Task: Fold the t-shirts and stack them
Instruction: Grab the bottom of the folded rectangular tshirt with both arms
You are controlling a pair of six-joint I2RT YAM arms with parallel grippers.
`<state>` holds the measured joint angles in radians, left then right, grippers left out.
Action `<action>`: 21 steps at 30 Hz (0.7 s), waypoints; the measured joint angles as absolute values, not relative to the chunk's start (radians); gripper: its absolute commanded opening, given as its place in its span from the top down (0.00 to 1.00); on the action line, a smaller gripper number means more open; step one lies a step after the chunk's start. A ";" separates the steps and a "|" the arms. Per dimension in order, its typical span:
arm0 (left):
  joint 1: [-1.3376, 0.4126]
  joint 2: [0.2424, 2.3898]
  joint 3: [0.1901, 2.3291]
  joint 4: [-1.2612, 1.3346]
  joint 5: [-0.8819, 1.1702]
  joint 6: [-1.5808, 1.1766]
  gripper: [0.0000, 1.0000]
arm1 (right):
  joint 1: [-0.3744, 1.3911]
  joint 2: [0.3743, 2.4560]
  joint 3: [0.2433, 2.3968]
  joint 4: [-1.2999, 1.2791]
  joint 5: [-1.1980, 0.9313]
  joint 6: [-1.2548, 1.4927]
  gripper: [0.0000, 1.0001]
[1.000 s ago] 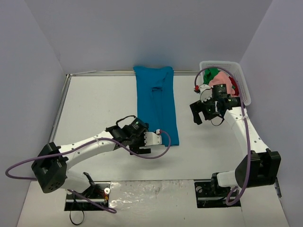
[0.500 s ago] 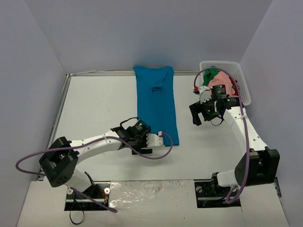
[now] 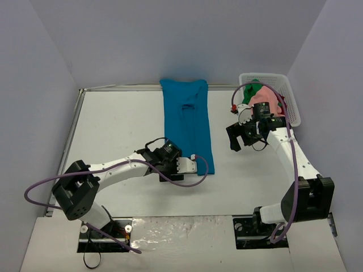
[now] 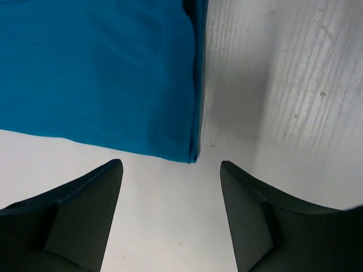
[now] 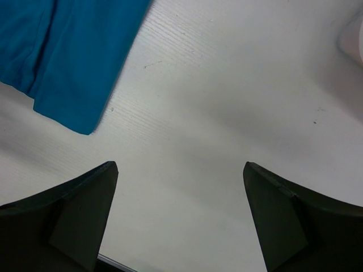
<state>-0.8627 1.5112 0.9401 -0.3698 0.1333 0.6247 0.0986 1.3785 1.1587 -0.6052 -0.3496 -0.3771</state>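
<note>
A teal-blue t-shirt [image 3: 187,122] lies flat on the table as a long narrow strip running away from the arms. Its near left corner [image 4: 193,156] shows in the left wrist view, just ahead of my left gripper [image 4: 170,165]. That gripper [image 3: 190,165] is open over bare table with nothing between its fingers. My right gripper [image 3: 234,137] hovers to the right of the strip. In its own view it [image 5: 180,165] is open and empty, with a corner of the teal-blue shirt [image 5: 62,51] at the upper left. Pink [image 3: 264,92] and green [image 3: 250,93] t-shirts lie bunched in the basket.
A white mesh basket [image 3: 293,102] stands at the back right corner against the wall. Purple cables loop from both arms; the left arm's loop [image 3: 198,175] lies by the shirt's near edge. A metal rail [image 3: 72,127] borders the table's left side.
My left gripper has come down a little by the shirt's near left corner, and its jaws have narrowed somewhat. The right arm has barely moved.
</note>
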 measured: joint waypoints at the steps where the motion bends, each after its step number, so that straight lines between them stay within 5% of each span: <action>1: -0.855 1.519 0.947 -0.370 0.140 0.625 0.32 | 0.099 1.382 1.159 -0.605 -0.350 -0.379 0.12; 21: -0.726 1.628 1.038 -0.445 0.279 0.656 0.33 | 0.099 1.430 1.157 -0.604 -0.358 -0.394 0.12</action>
